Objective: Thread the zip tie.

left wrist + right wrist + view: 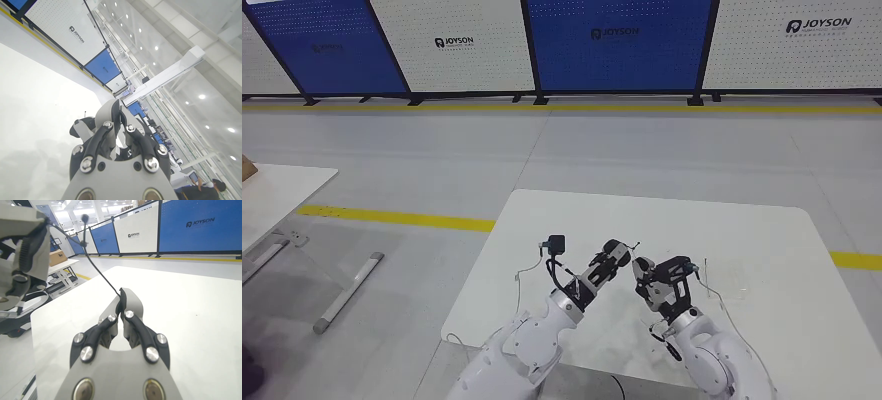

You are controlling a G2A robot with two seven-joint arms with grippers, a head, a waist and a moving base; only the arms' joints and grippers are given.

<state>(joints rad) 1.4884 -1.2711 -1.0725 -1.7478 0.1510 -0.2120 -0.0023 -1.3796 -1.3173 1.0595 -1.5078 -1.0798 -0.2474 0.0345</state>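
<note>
1 end of the zip tie [98,270] was hidden between the pressed-together fingers of the right gripper [120,293]. The left gripper [40,228] was cut off by the edge of the right wrist view, and the zip tie's length inside it was concealed. In the top view the zip tie was too thin to be traced.

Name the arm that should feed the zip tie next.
Likely right. The right gripper is shut on the zip tie at its fingertips, and the tie runs free up to the left gripper, which pinches its other part.
</note>
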